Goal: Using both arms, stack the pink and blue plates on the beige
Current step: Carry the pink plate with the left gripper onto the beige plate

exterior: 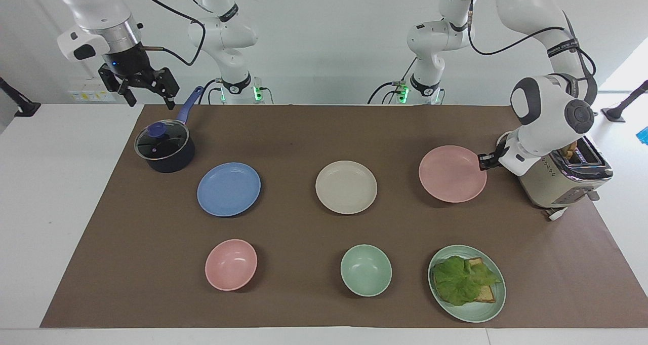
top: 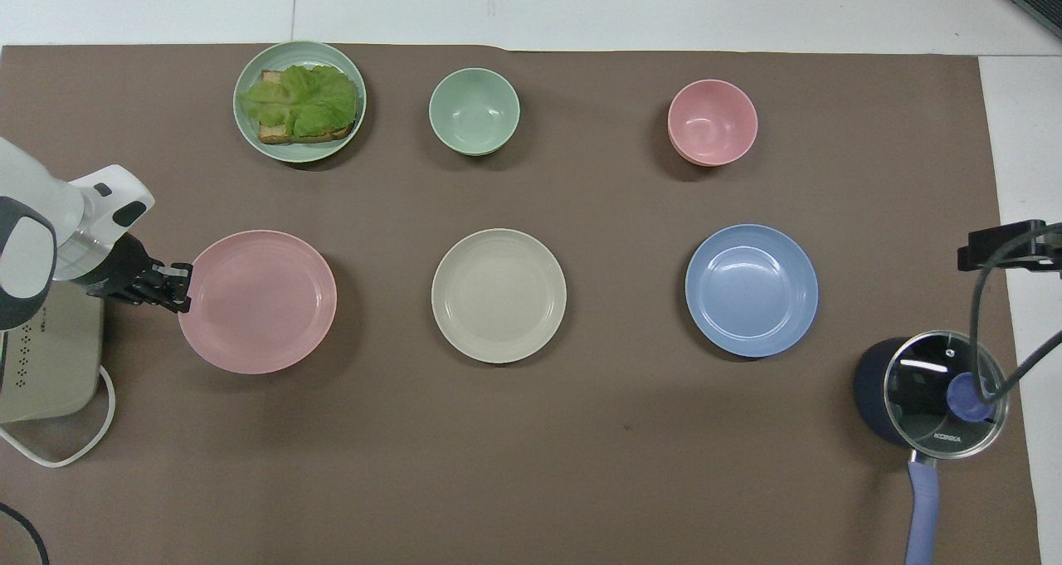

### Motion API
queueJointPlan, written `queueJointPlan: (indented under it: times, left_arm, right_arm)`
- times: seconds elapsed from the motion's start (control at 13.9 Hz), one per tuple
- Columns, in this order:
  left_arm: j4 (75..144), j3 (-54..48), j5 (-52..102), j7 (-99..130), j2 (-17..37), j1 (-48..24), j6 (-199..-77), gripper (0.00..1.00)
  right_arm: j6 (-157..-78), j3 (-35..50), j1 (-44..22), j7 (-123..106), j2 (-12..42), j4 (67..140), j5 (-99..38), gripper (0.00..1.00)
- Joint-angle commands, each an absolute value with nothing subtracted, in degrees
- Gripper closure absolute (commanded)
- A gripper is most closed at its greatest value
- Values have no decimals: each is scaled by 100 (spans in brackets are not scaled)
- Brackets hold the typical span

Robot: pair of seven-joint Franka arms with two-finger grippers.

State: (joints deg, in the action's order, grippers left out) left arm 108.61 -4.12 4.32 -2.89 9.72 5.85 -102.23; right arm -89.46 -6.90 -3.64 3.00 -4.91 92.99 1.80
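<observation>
The pink plate [exterior: 452, 174] [top: 259, 302] hangs a little above the brown mat at the left arm's end of the table, slightly tilted. My left gripper [exterior: 482, 161] [top: 181, 284] is shut on its rim, on the side toward the toaster. The beige plate [exterior: 346, 187] [top: 499, 294] lies flat at the mat's middle. The blue plate [exterior: 229, 189] [top: 751, 289] lies beside it toward the right arm's end. My right gripper [exterior: 152, 101] waits open, high over the table edge near the pot, holding nothing.
A beige toaster [exterior: 564, 178] stands right beside the left gripper. A lidded dark pot [exterior: 165, 149] sits near the blue plate. Farther from the robots lie a pink bowl [exterior: 231, 264], a green bowl [exterior: 366, 270] and a green plate [exterior: 476, 315] with lettuce toast.
</observation>
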Motion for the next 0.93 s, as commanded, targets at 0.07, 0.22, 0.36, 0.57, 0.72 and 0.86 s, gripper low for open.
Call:
queueJointPlan:
  times: [0.07,0.22,0.36,0.57,0.72,0.86]
  left_arm:
    - [10819,-387,870,243,835,-59,-10081,100]
    - [10819,-395,975,693,835,-438,-10229,100]
    - [10898,-396,1247,939,800,-737,-10475,100]
    - [10977,-396,1370,1300,756,-1132,-10766,100]
    - [11240,-396,1581,1659,651,-1527,-11326,100]
    - [11364,-396,1696,1959,668,-1844,-11671,100]
  right_arm:
    - [-8930,-659,-316,141,-589,9387,202,0]
    - [-8938,-659,-316,141,-598,9387,202,0]
    - [-8938,-659,-299,141,-598,9387,202,0]
    - [-8842,-677,-255,149,-580,9361,211,0]
    - [-8851,-677,-264,149,-580,9352,211,0]
    - [-8851,-668,-272,149,-580,9351,211,0]
